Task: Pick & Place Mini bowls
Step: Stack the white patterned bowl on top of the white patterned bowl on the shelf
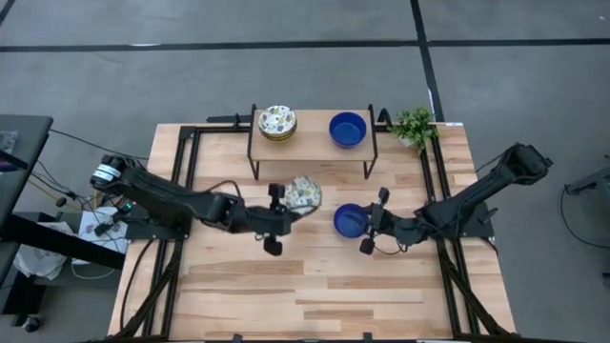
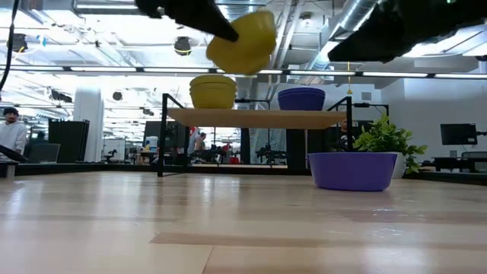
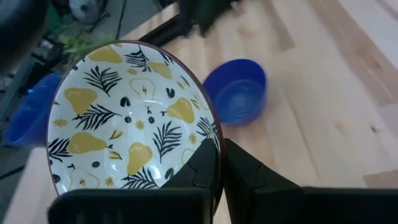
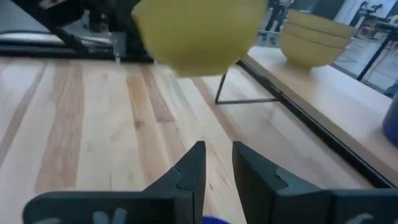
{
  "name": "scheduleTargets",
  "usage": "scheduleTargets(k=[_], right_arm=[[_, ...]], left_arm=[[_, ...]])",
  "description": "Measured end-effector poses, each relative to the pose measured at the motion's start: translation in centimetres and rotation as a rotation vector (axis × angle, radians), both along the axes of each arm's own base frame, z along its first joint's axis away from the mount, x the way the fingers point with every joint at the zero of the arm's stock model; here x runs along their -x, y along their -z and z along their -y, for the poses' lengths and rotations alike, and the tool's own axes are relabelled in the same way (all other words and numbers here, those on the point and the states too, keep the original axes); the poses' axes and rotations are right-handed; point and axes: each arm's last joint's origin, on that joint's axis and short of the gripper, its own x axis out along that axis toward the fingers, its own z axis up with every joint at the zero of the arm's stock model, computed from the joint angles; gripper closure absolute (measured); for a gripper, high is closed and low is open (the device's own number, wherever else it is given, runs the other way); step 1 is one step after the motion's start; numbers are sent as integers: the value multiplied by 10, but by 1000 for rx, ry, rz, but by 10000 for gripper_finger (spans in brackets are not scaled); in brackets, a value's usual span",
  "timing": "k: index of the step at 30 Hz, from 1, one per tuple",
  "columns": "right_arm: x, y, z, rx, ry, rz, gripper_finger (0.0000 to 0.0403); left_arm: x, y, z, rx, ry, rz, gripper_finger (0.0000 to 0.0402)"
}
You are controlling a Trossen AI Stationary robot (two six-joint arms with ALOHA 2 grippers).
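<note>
The left gripper (image 1: pixel 276 219) hangs above the table's middle, in front of the small raised shelf (image 1: pixel 310 145), with its fingers (image 3: pixel 205 168) clamped on the rim of a patterned bowl (image 1: pixel 302 193). That bowl is white inside with yellow pears and dark leaves, yellow outside, and in the low view it rides tilted, well above the table (image 1: pixel 315 286) and higher than the shelf top. There is free air between it and the shelf's front edge.

On the shelf's left half sits a stack of patterned bowls (image 1: pixel 277 122), and on its right half a blue bowl on the shelf (image 1: pixel 348 129); the two stand apart, with bare board between them. Beyond the shelf's right end, near the table's back right corner, stands a potted plant (image 1: pixel 415 127).

Just right of the lifted bowl, a blue bowl on the table (image 1: pixel 351 220) rests flat on the wood, in front of the shelf's right leg. The right gripper (image 1: pixel 374 221) hangs well above this bowl's right side; its fingers (image 4: pixel 189 171) stand a narrow gap apart and hold nothing, with the bowl's blue rim showing just beneath them in the right wrist view.

The whole front half of the table is bare wood from the left edge to the right edge, well apart from both arms
</note>
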Motion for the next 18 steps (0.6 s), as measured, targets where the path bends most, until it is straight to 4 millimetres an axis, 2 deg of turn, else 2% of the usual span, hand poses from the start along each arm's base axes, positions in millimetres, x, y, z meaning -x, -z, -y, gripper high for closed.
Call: scheduleTargets(k=[4, 9, 18], right_arm=[[-6, 9, -1, 20, 16, -22, 333], [-11, 11, 1, 14, 32, -8, 333], [-12, 8, 2, 16, 32, 10, 333]], left_arm=[[9, -24, -17, 11, -45, 41, 387], [24, -48, -46, -9, -132, 119, 387], [34, -70, -102, -116, -419, 179, 387]])
